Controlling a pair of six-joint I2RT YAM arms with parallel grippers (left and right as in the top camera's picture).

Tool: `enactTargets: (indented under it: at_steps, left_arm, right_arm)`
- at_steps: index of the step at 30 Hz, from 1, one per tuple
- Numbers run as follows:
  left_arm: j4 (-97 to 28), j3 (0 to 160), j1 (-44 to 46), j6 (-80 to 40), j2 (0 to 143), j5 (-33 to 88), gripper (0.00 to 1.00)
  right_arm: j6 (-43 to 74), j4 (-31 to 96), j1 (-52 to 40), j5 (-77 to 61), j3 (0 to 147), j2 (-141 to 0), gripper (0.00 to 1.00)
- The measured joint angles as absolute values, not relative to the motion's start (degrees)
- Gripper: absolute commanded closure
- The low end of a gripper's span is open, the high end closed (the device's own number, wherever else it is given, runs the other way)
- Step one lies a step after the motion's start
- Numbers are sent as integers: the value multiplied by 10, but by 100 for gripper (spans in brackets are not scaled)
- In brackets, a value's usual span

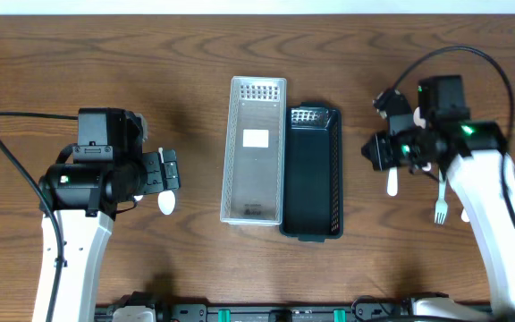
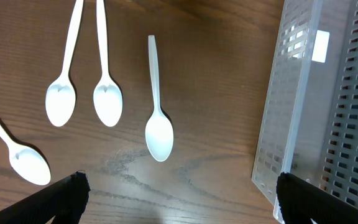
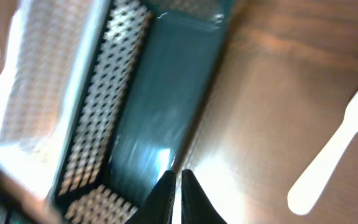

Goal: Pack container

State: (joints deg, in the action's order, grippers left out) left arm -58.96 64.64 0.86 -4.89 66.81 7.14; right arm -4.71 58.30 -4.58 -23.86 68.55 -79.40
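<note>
Hovering over spoons (image 2: 159, 134), left pincer (image 2: 179, 186) gapes wide, empty; right pincer (image 3: 174, 186) pinched shut near dark container (image 3: 160, 112)

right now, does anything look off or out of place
Nothing stands out. The clear basket and dark basket sit upright side by side, both empty; spoons and a fork lie flat on the table.

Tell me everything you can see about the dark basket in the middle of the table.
The dark basket is a long, narrow rectangular tray of dark teal, glossy plastic. Its walls are perforated with small holes, and its floor is solid and smooth. It is empty and lies flat on the wooden table, lengthwise beside the clear basket, apparently touching it.
</note>
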Motion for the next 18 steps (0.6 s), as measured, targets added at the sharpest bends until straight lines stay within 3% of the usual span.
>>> enactTargets:
  at_steps: [8, 18]
  left_arm:
    - [-589, 646, 9, -49, 668, 71, 2]
    - [-589, 646, 9, -49, 668, 71, 2]
  right_arm:
    - [-91, 758, -149, -244, 687, -725, 89]
    - [-92, 742, -225, -246, 607, -718, 94]
